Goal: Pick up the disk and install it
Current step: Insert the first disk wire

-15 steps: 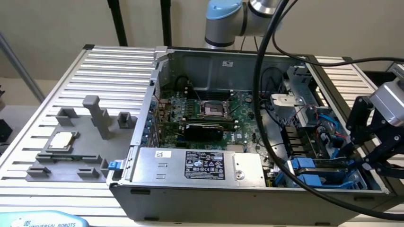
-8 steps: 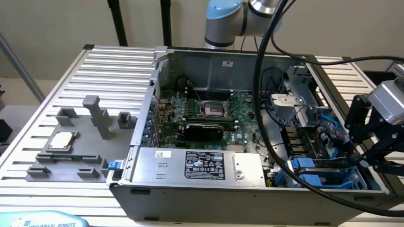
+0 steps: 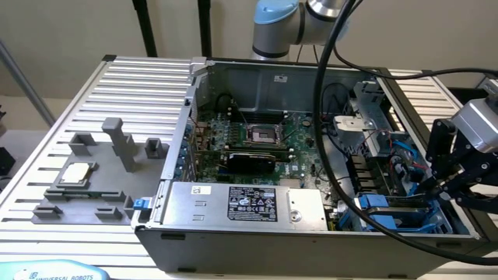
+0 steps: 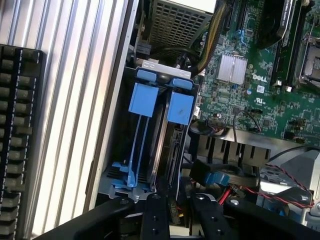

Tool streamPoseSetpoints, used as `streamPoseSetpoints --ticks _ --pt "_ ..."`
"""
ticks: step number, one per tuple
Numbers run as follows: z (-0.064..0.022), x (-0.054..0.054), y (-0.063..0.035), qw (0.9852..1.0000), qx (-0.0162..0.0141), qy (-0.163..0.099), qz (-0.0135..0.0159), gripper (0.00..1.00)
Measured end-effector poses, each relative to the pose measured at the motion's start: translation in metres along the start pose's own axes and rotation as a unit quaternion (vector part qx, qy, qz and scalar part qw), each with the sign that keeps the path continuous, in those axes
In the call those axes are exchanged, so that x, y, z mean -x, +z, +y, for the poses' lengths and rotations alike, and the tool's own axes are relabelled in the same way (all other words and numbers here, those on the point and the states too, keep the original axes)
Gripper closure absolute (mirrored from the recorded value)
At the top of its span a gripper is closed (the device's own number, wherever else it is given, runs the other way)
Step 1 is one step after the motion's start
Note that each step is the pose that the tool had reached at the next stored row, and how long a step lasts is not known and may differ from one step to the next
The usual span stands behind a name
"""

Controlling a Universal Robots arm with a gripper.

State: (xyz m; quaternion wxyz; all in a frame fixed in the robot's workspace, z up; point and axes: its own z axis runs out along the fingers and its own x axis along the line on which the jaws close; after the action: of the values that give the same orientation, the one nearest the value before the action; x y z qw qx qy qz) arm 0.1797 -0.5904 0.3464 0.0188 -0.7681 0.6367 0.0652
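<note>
**Disk [image 4: 159, 150] in bay [image 4: 116, 150], pincer [image 4: 176, 200] narrowly spread**

The disk is seen edge-on between its blue rails, just ahead of the pincer; its label is hidden. The fingers [image 4: 154, 215] are held slightly apart with nothing pinched. Whether they touch the disk's near end cannot be made out.

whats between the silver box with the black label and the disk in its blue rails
In the exterior view, thick black cables hang down between the silver box and the disk.
</note>
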Motion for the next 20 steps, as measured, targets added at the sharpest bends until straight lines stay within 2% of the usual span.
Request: streamPoseSetpoints --ticks 2,3,6,10,12,16,20 --pt "-0.0001 0.001 0.0000 1.0000 0.0001 -0.001 0.0001 0.76" --pt "-0.0002 0.001 -0.0001 1.0000 0.0002 -0.002 0.0001 0.84" --pt "0.0012 0.004 -0.0015 1.0000 0.0003 -0.002 0.0002 0.84" --pt "0.0124 0.006 -0.0010 1.0000 0.0004 -0.003 0.0002 0.84" --pt "0.0187 0.008 -0.0005 1.0000 0.0007 -0.003 0.0012 0.84" --pt "0.0258 0.009 0.0006 1.0000 0.0016 -0.001 0.0054 0.84" --pt "0.0264 0.009 0.0014 0.9998 0.0022 0.011 0.0149 0.84"
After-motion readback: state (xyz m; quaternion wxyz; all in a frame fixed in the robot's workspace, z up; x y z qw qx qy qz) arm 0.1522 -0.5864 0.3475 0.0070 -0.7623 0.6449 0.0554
